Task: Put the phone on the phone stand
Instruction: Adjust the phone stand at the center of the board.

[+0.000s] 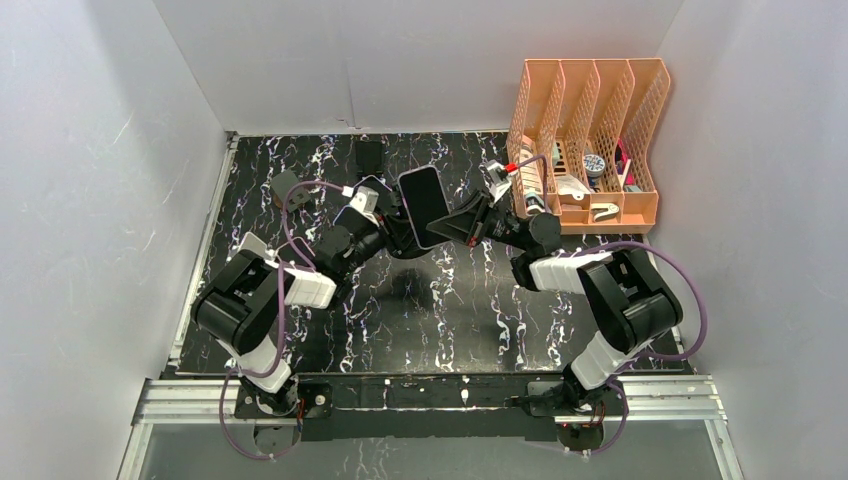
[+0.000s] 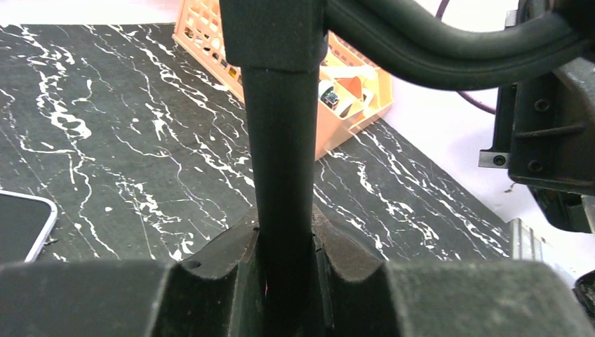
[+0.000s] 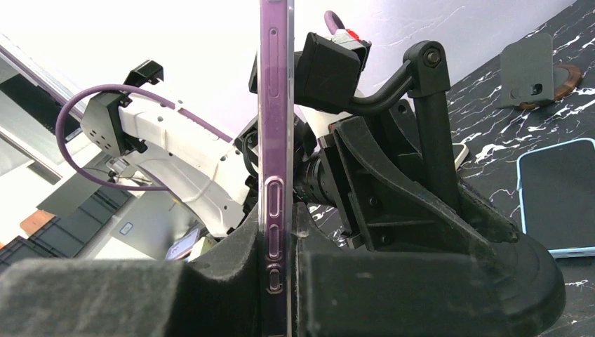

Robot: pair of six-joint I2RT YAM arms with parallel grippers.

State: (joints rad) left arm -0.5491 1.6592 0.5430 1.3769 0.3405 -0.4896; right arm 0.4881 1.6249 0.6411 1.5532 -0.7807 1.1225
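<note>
Top external view puts the action at mid-table (image 1: 460, 310), toward the back, where the two arms meet. On the left, the left gripper (image 2: 284, 277) is clamped on the upright black post of the phone stand (image 2: 283, 161), and its wrist camera shows both fingers pressed against that post on either side. Just to the right, the phone (image 1: 425, 205) is held off the table with its dark screen facing the overhead camera. The right gripper (image 3: 277, 256) pinches it by one long edge, jaws drawn tight on the purple-rimmed case, so the right wrist view sees the phone edge-on and vertical. The stand's hinged arm sits close behind it in that view, but whether phone and stand touch I cannot tell. Another phone (image 3: 561, 196) lies flat on the table beyond, and the orange file organizer (image 1: 590, 140) stands further right at the back edge. I judge this to be the mating step: stand steadied, phone brought alongside, not yet seated. The next move would call for tilting the phone back against the stand's rest and settling its lower edge on the lip. The right jaws should part only once it bears there, with the left grip holding the stand steady.
</note>
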